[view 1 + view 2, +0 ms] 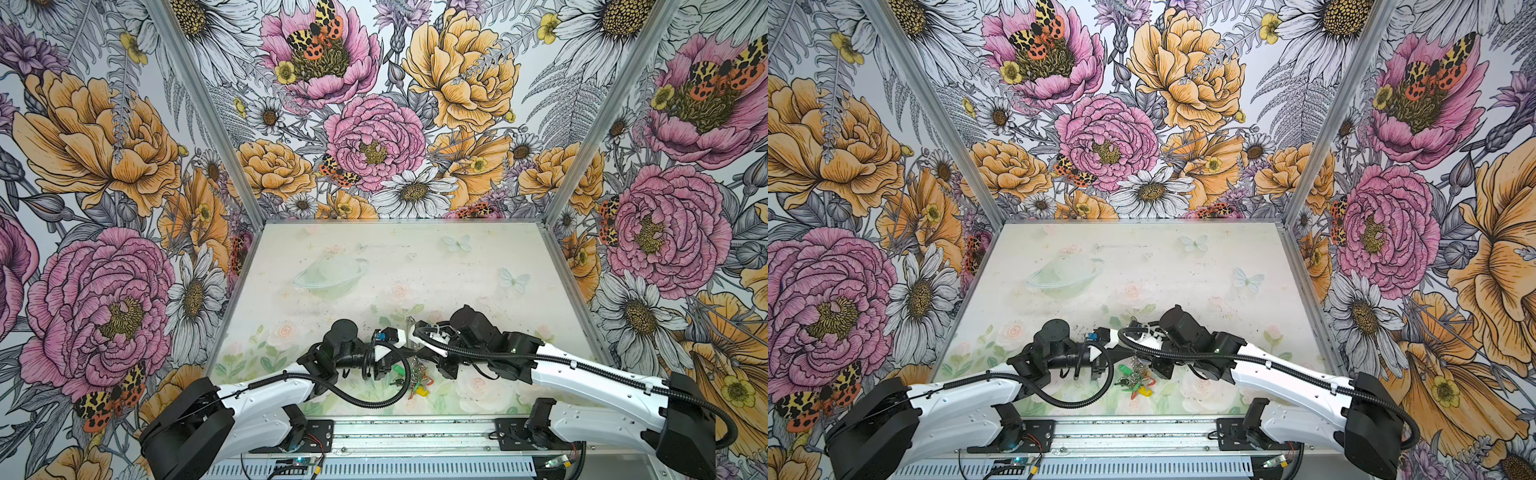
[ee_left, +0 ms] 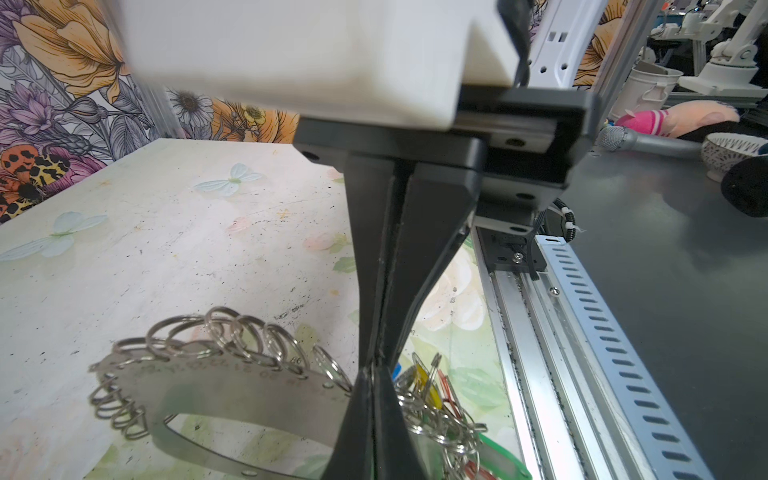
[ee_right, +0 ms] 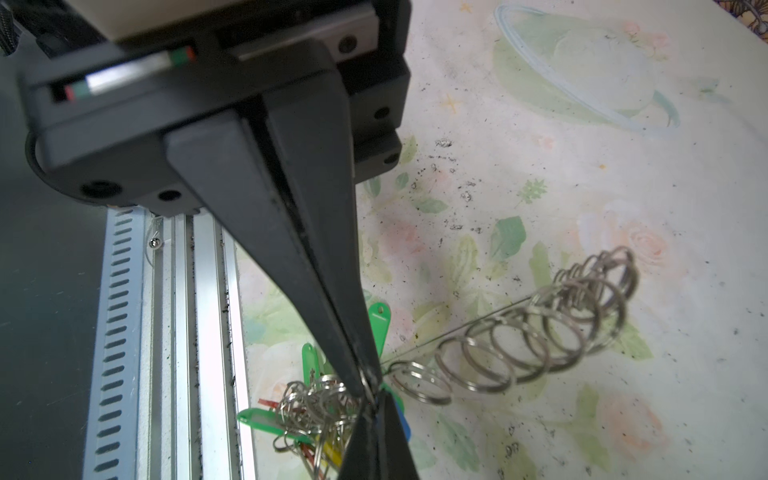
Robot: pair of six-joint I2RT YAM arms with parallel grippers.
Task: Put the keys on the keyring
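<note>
The keyring [image 2: 232,390], a flat grey oval band edged with small wire rings, is held up edge-on [image 3: 540,328] over the table's front. My right gripper [image 3: 372,392] is shut on a small ring at its rim. My left gripper [image 2: 376,365] meets it tip to tip and is shut on a thin silvery piece. Of the keys the blue, green, red and yellow tags show, right beside those tips [image 2: 397,370]; the metal key is mostly hidden. In a top view both grippers, left [image 1: 411,358] and right [image 1: 419,355], converge near the front middle.
A bunch of keys with green, red and yellow tags [image 1: 415,380] hangs from the keyring's rings just under the grippers [image 3: 311,409]. An aluminium rail [image 1: 415,432] runs along the table's front edge. Flowered walls close in the left, right and back sides.
</note>
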